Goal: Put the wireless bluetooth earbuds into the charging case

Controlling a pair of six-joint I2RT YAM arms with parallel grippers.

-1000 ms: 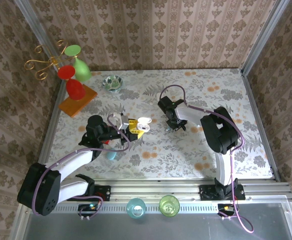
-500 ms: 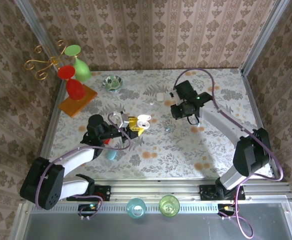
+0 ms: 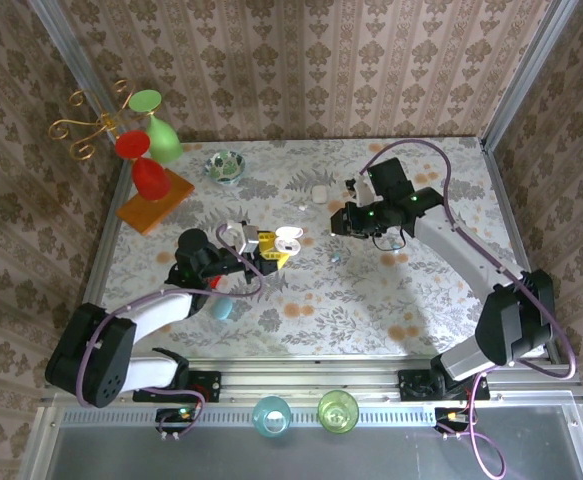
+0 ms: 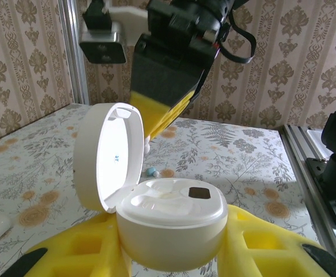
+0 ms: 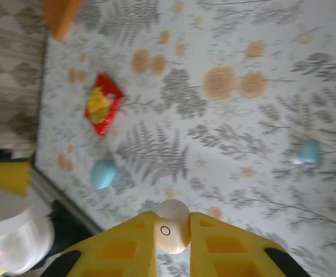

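Walls [image 3: 301,70] with beige damask wallpaper enclose the table [image 3: 356,312] on three sides. The table surface carries a floral print.

I count two charging cases: an open case [image 3: 287,237] and a shut case [image 3: 319,193]. Two earbuds I can be sure of: a pale earbud [image 5: 170,232] and a bluish earbud [image 5: 308,152]. One green glass bowl [image 3: 224,165]. One stand [image 3: 154,203]. Two tumblers, a blue tumbler [image 3: 270,413] and a green tumbler [image 3: 337,410]. One red packet [image 5: 102,103]. One pale blue lump [image 5: 103,173].
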